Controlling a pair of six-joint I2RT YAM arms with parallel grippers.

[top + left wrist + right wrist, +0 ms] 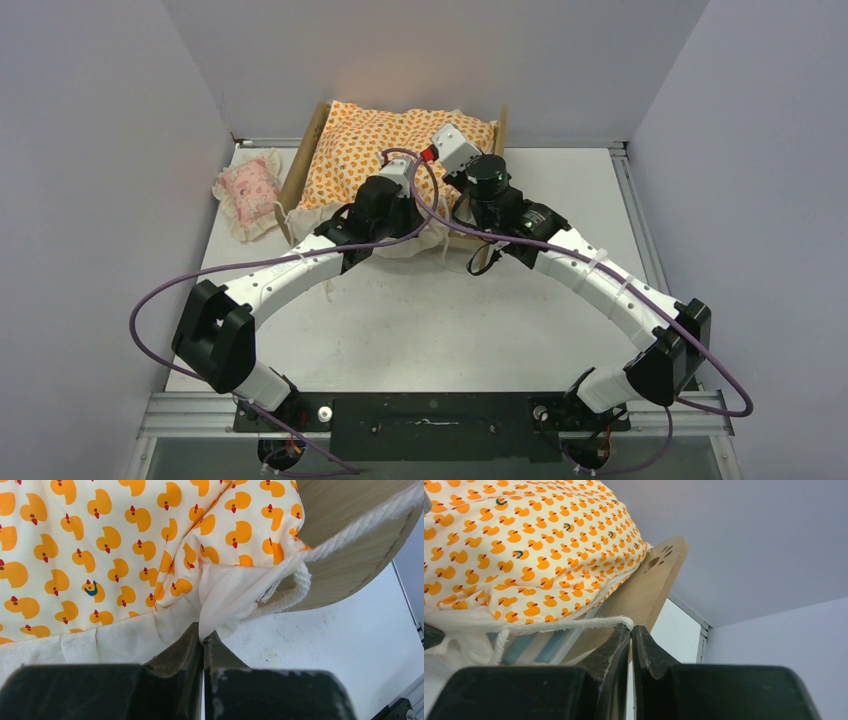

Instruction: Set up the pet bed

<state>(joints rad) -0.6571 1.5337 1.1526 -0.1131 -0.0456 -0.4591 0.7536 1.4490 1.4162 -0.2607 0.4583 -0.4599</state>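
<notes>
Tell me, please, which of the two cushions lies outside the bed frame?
The small pink frilled pillow, on the table left of the frame; the orange duck-print cushion sits on the frame.

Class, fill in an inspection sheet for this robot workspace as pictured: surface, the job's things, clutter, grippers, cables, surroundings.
Surface: white table, faint specks near the bed.
Job's things: pet bed at the far edge, paw-print headboard showing; duck-print cushion lies bunched on it; a white cord runs across the wooden end.
Clutter: pink pillow on the table left of the bed.
Grippers: left gripper shut on the cushion's white ruffle; right gripper shut on the cord.
Cables: purple cables loop wide from both arms.
Surroundings: grey walls on three sides; nothing else seen.
</notes>
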